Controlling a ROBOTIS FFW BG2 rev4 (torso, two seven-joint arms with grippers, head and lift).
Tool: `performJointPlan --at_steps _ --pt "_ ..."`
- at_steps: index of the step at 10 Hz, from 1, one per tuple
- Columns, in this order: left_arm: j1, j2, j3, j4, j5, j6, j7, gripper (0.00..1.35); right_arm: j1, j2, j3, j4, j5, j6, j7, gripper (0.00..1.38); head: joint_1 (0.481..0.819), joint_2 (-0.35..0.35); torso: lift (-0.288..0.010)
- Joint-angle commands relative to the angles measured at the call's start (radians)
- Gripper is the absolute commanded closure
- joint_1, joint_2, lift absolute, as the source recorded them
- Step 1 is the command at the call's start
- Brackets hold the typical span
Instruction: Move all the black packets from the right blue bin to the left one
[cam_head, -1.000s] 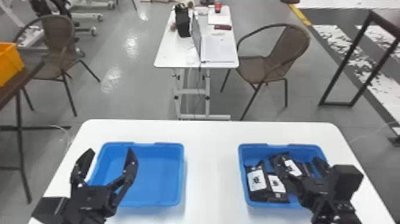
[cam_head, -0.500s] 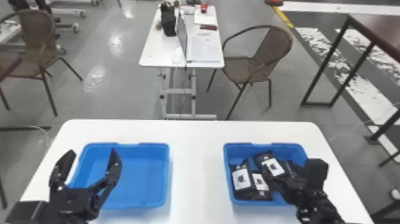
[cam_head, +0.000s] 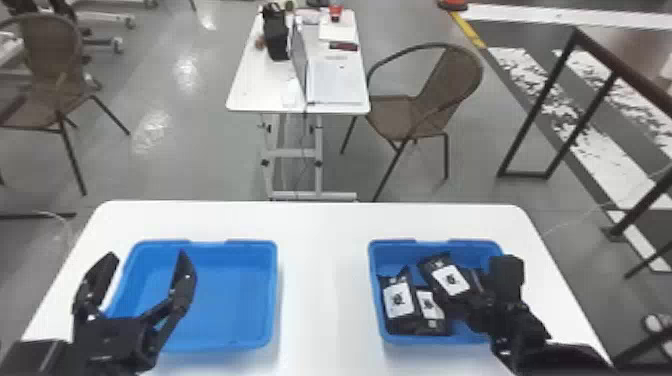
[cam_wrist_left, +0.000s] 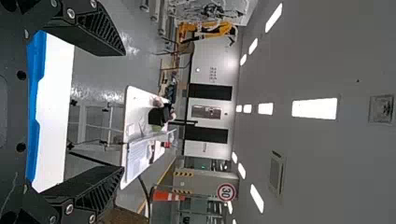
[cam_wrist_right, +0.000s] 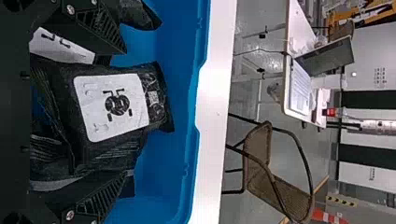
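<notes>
In the head view, my left gripper (cam_head: 149, 256) stands open over the near left part of the left blue bin (cam_head: 227, 300), which holds no packets. Its fingers also stand apart in the left wrist view, where my left gripper (cam_wrist_left: 124, 112) has nothing between them. My right gripper (cam_head: 475, 282) is over the right part of the right blue bin (cam_head: 376, 295). Black packets with white labels (cam_head: 398, 300) lie in that bin, one tilted beside the gripper (cam_head: 451, 280). Seen from the right wrist, my right gripper (cam_wrist_right: 124, 112) is open, with a labelled packet (cam_wrist_right: 112, 106) between its spread fingers.
Both bins rest on a white table (cam_head: 322, 280), with a bare strip between them. Beyond its far edge stand a smaller white table (cam_head: 260, 90) with a laptop, and brown chairs (cam_head: 410, 115). A dark metal frame (cam_head: 530, 110) is at the right.
The head view has shifted, so the scene sits farther left. My right gripper has moved down over the right bin, towards the packets. My left gripper holds its place over the left bin.
</notes>
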Motion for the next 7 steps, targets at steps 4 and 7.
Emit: performJointPlan --at_steps 4,7 --pt "-0.010 -0.003 0.007 0.015 0.005 -0.014 -0.019 0.16 -0.083 0.009 0.005 0.116 0.050 0.041 0.016 0.49 0.695 -0.083 0.000" --pt "-0.013 -0.003 0.019 0.024 0.004 -0.025 -0.030 0.16 -0.051 0.013 0.002 0.065 0.021 0.110 0.001 1.08 0.695 -0.080 0.000"
